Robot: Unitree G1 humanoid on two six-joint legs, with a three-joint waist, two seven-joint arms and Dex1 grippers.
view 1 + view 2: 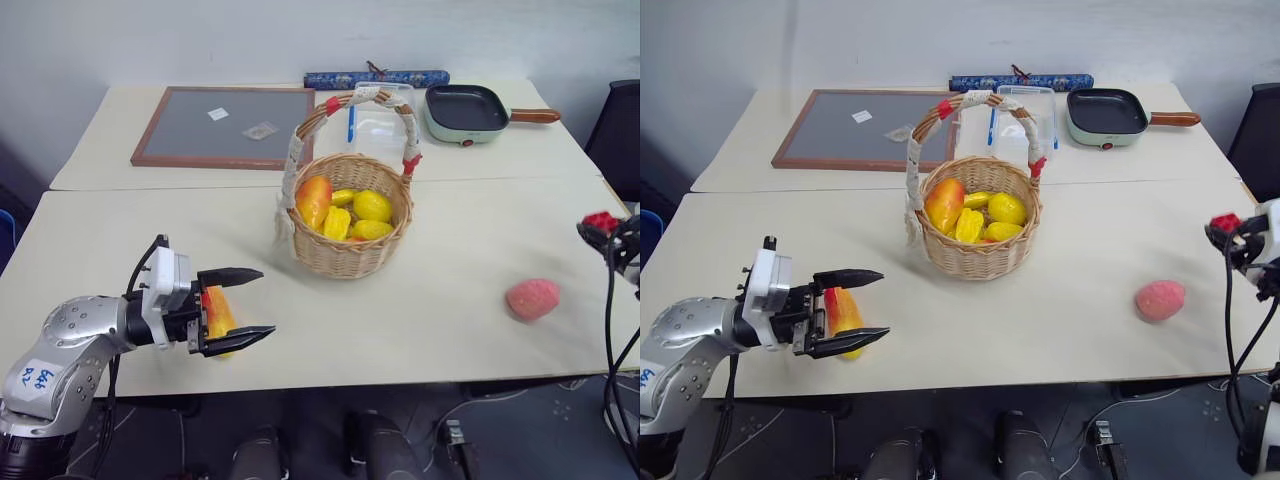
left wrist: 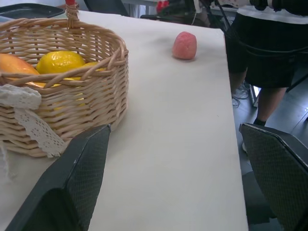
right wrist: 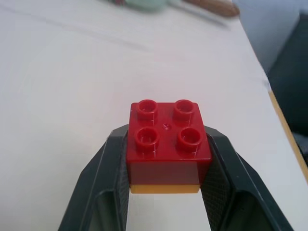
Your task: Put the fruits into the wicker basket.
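A: Right gripper point(image 3: 165, 185)?
B: Clenched on a small red studded plastic cube point(image 3: 168, 144) with an orange base, held above the far right edge of the pale counter point(image 1: 440, 310).

A: Left gripper point(image 1: 240, 307)?
B: Released, fingers spread wide and level, above the near left of the counter. An elongated red-to-yellow mango-like fruit point(image 1: 217, 317) lies on the counter just beneath and behind it.

A: Remaining items?
B: The round tan wicker basket point(image 1: 350, 240) with the cloth-wrapped arched handle stands mid-counter, holding several yellow fruits and an orange-red one. The round pink rough-skinned fruit point(image 1: 532, 298) rests on the counter to the right, well apart from the basket.
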